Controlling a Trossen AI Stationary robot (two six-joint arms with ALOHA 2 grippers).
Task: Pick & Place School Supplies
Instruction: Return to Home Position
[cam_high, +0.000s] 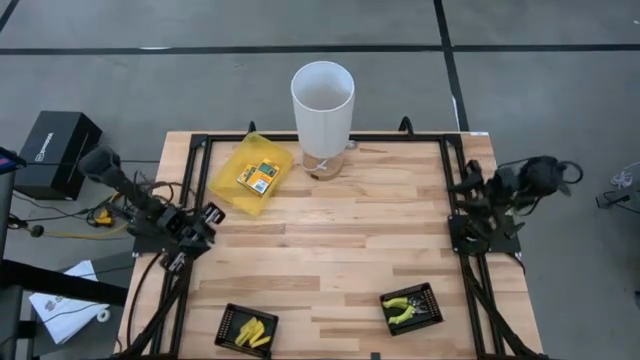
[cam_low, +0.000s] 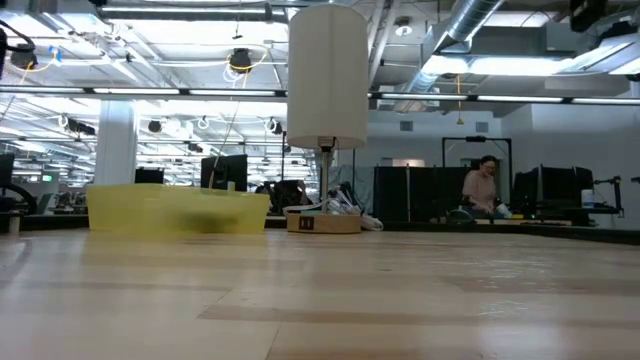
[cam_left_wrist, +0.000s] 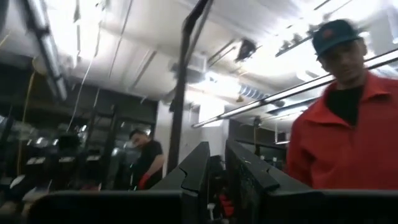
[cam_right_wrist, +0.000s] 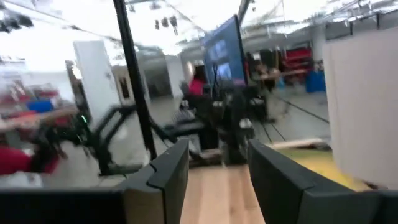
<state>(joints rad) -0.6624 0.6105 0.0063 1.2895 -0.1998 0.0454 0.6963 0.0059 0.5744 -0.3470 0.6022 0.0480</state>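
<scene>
"At the worktop's left edge your left arm (cam_high: 160, 215) was moving, its jaws parted by a narrow gap with nothing between them. Your right arm (cam_high: 485, 205) was moving at the opposite edge, jaws wider apart and likewise empty."

"And the supplies?"

"Short yellow erasers (cam_high: 254, 331) lay heaped in the left black tray (cam_high: 224, 322), and the plier tools (cam_high: 404, 309) were in the right black tray (cam_high: 432, 293). At least two flat packets (cam_high: 260, 177) lay in the yellow bin (cam_high: 235, 195), beside the white cylinder (cam_high: 322, 100)."

"How would such a packet handle?"

"You'd likely have found it light, thin and bendy (its label probably slick), so I'd have pinched it across a short edge, not flat from above."
</scene>
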